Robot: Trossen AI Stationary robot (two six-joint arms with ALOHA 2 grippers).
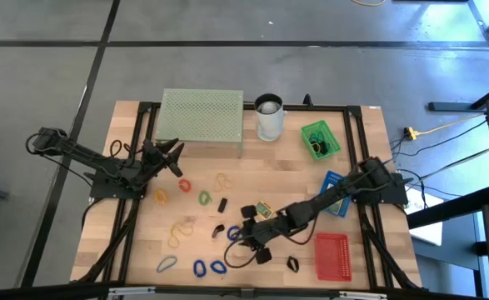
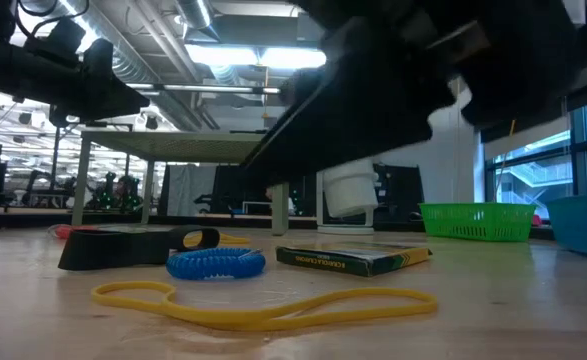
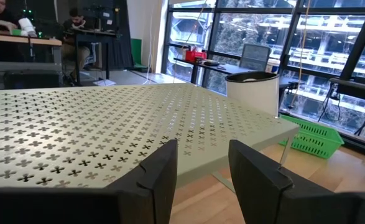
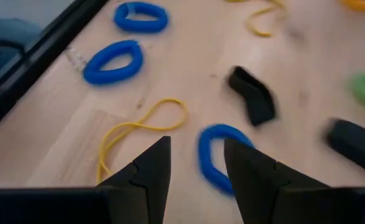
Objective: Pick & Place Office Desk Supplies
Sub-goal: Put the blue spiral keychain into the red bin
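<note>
Loose supplies lie flat on the wooden table: a blue rubber band [image 4: 222,155], a thin yellow band [image 4: 138,130], two more blue bands [image 4: 114,62], black binder clips [image 4: 252,94], a green band [image 1: 205,197], a red band [image 1: 183,185] and a yellow card pack [image 1: 263,208]. My right gripper [image 4: 194,168] hovers open over the table's near middle [image 1: 244,237], slanting down, the blue band just beyond its fingertips. My left gripper [image 3: 202,152] is open and empty at the left [image 1: 176,155], pointing level at the pale green mesh stand [image 3: 107,118].
A white cup [image 1: 269,117] stands at the far edge beside the mesh stand [image 1: 201,121]. A green basket [image 1: 319,139], a blue bin [image 1: 334,192] and a red basket [image 1: 331,256] sit on the right. A black frame [image 1: 356,150] borders the table.
</note>
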